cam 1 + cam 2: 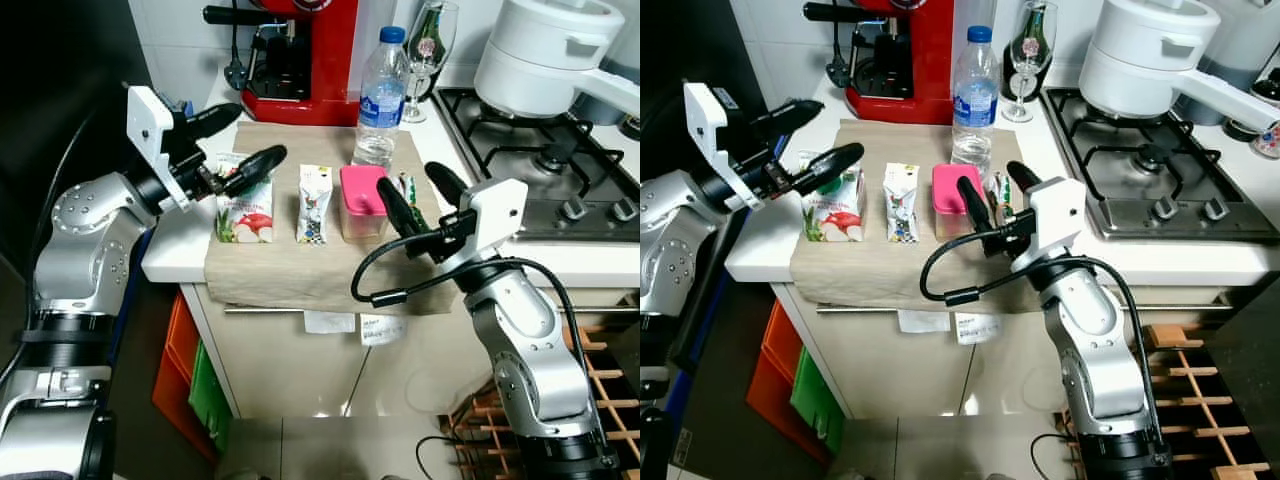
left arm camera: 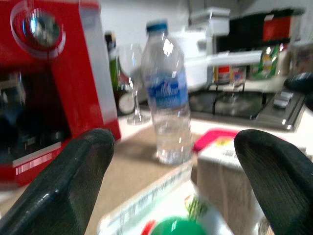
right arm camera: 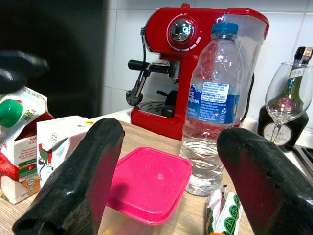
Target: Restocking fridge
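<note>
Right end effector [image 1: 418, 196] nearest, fingers wide, hovering at worktop [image 1: 180, 255] front edge just before pink-lidded tub [image 1: 362, 203]. Left end effector [image 1: 240, 135] wide too, straddling juice carton [image 1: 244, 212] nr left edge. Small carton [image 1: 314, 204] btwn carton & tub, all on beige cloth [image 1: 290, 275]. Water bottle [image 1: 381, 98] behind tub, red coffee machine [image 1: 305, 60] at back.

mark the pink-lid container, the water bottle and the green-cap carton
pink-lid container [image 3: 149, 183], right wrist view, centre of lid.
water bottle [image 1: 380, 100], left eye view, label.
green-cap carton [image 1: 832, 210], right eye view, front face.
</note>
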Motion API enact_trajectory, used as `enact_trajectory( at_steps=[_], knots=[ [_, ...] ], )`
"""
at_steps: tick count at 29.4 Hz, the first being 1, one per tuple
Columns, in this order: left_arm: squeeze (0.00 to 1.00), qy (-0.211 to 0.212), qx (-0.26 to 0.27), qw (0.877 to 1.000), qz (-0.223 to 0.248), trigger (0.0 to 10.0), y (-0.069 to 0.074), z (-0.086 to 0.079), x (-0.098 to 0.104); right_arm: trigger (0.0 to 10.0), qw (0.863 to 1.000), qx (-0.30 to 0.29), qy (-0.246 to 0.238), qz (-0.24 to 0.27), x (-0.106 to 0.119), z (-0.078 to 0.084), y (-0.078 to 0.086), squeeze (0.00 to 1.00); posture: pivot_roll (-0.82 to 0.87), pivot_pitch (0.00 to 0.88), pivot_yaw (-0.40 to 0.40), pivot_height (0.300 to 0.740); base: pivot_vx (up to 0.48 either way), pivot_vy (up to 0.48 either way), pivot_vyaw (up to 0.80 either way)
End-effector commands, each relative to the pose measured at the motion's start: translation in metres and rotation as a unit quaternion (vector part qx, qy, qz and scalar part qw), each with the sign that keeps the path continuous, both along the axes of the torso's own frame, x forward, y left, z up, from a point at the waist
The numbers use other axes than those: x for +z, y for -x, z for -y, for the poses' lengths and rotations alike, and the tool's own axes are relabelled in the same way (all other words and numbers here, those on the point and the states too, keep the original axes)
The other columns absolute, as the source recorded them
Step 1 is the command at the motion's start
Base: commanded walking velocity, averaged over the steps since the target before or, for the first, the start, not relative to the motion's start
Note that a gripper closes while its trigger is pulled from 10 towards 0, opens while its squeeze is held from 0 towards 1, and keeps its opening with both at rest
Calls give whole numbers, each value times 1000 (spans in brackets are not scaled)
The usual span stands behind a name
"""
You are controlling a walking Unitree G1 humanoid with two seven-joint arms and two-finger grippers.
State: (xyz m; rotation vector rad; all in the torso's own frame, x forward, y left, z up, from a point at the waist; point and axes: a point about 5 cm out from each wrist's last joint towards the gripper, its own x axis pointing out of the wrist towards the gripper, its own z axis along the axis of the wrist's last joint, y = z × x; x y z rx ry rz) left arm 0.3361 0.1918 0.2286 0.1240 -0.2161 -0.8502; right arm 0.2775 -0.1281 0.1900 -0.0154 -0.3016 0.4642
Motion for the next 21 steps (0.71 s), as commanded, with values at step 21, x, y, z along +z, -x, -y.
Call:
enact_trajectory(
  at_steps=[21],
  knots=[
    [0, -31, -19, 998, -49, 10000, -12, 6, -5, 10000, 1000, -13, -2, 10, 2, 0, 5, 0, -90, 0, 23, 740, 0, 0, 0]
  ],
)
